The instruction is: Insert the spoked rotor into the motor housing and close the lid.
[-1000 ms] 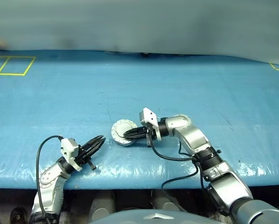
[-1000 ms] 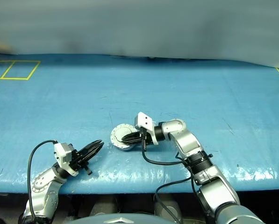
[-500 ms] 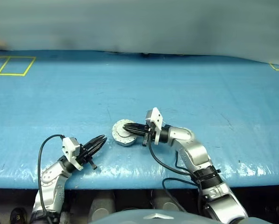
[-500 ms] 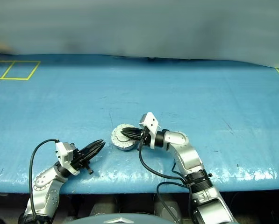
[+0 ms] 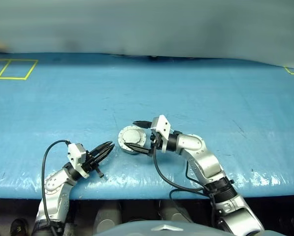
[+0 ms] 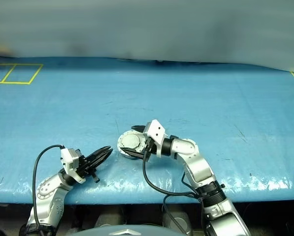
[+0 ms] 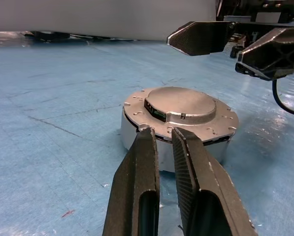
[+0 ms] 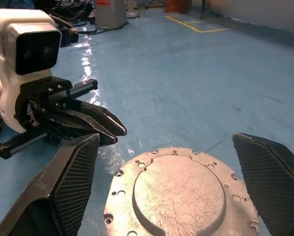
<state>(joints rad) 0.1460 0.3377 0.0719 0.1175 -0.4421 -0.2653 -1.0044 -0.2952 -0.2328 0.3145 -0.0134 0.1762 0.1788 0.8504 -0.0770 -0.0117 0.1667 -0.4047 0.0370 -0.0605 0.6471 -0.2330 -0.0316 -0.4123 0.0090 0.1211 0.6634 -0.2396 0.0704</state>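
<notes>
Motor housing (image 5: 130, 137) sits flat on blue table (image 5: 196, 93), near front edge, lid (image 7: 180, 104) closed on top, plain grey face up. Right gripper (image 5: 139, 135) level over housing, fingers spread wide, one each side of lid, not touching. Left gripper (image 5: 105, 148) just beside housing, apart from it, fingers (image 7: 137, 191) pressed nearly together, holding nothing
</notes>
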